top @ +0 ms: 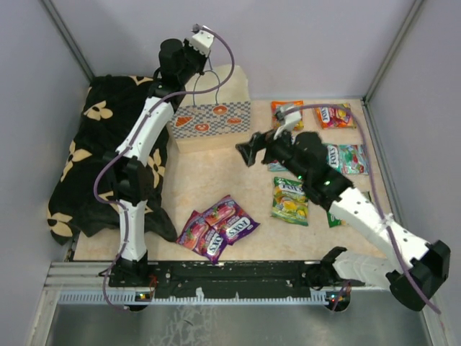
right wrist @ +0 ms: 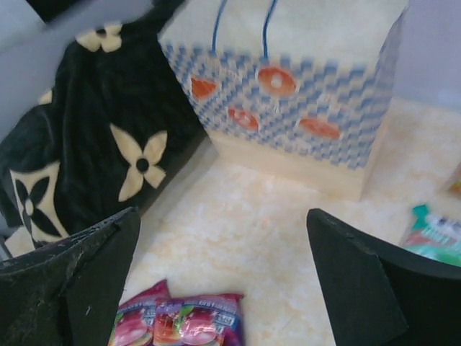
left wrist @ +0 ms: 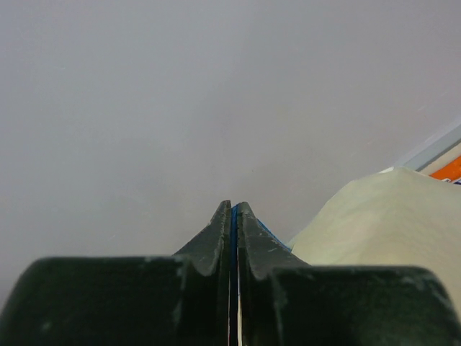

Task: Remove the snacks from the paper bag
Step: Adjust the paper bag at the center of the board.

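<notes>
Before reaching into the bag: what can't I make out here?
Paper bag interior: no view looks in; its own walls hide it in top external and right wrist.
Cord handle, left wrist: only a blue sliver shows in the shut left end effector.
Teal packet, right wrist: cut by the frame edge.
Green packet, top external: mostly under the right arm.

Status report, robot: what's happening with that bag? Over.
Left gripper shut on blue cord handle of paper bag. Right gripper open, empty, facing bag. Snacks lie out on table. Cloth beside bag, not blocking.
</notes>
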Controlling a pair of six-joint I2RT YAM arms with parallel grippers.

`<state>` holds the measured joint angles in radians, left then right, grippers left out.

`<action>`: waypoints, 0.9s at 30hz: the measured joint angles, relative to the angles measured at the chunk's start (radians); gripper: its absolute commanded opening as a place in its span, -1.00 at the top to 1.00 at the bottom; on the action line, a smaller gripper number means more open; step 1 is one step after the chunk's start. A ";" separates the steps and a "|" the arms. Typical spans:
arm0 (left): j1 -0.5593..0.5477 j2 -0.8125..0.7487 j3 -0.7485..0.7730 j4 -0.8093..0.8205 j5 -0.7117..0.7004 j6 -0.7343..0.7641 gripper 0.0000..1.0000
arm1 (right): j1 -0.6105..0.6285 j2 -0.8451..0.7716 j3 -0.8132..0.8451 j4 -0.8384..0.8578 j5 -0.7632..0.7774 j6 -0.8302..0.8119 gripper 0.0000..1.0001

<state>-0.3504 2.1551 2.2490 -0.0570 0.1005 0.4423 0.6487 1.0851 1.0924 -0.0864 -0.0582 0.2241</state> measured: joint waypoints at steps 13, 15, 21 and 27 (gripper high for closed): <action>0.016 -0.077 -0.049 0.038 0.030 -0.062 -1.00 | 0.217 0.651 -0.167 0.290 0.387 0.214 -0.93; 0.017 -0.143 -0.076 0.022 0.033 -0.074 -1.00 | 0.215 0.749 -0.062 0.326 0.402 0.215 -0.93; 0.017 -0.505 -0.263 0.008 0.026 -0.159 -1.00 | 0.215 1.038 0.245 0.375 0.422 0.216 -0.94; 0.017 -1.068 -0.798 0.161 0.020 -0.434 -0.99 | 0.210 1.178 0.407 0.358 0.442 0.206 -0.96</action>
<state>-0.3336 1.0870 1.4513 0.1036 0.1207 0.0082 0.8585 2.2635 1.4994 0.2714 0.3840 0.4305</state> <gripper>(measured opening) 0.997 0.975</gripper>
